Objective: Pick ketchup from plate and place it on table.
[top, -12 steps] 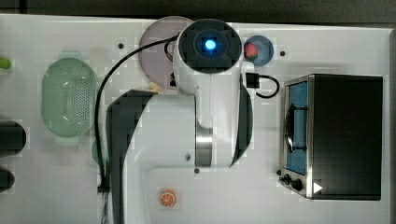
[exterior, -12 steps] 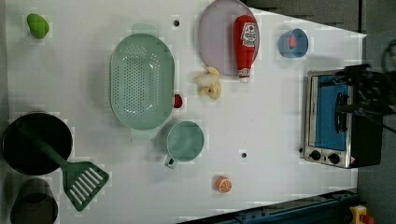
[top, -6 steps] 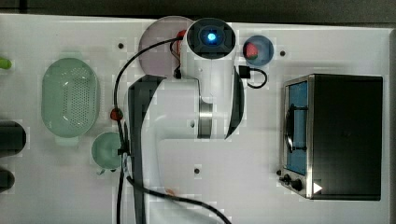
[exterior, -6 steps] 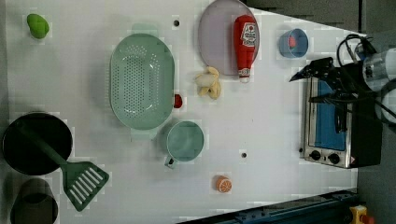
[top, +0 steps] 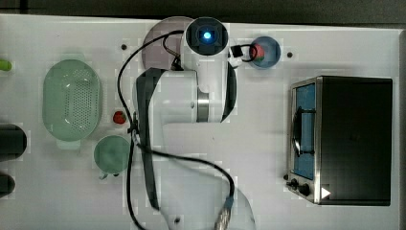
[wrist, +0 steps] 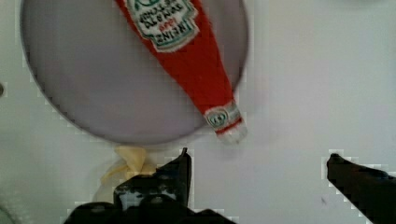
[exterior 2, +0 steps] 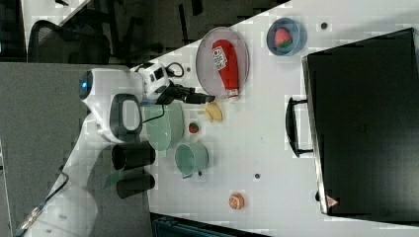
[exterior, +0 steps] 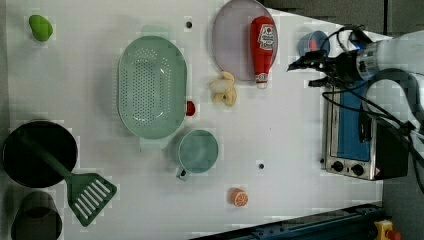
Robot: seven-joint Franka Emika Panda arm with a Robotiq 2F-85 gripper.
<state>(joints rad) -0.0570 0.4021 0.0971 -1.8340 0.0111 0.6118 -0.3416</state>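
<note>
Swinging in over the table (exterior: 280, 150), the arm had carried the gripper (exterior: 303, 74) from beside the toaster oven (exterior: 352, 135) to a spot near the plate (exterior: 231, 40), w/ the jaws spread wide & nothing between them. Ketchup (exterior: 262, 47) lay on its side on the plate, cap end poking just past the rim onto the table, untouched vs a sec ago. In the wrist view the bottle (wrist: 187, 60) sat ahead of the fingers (wrist: 180, 170), apart from them; banana (wrist: 123, 163) just beside the rim. So approach looked nearly done, pick not yet begun; next prob a descent over the bottle's body.
</note>
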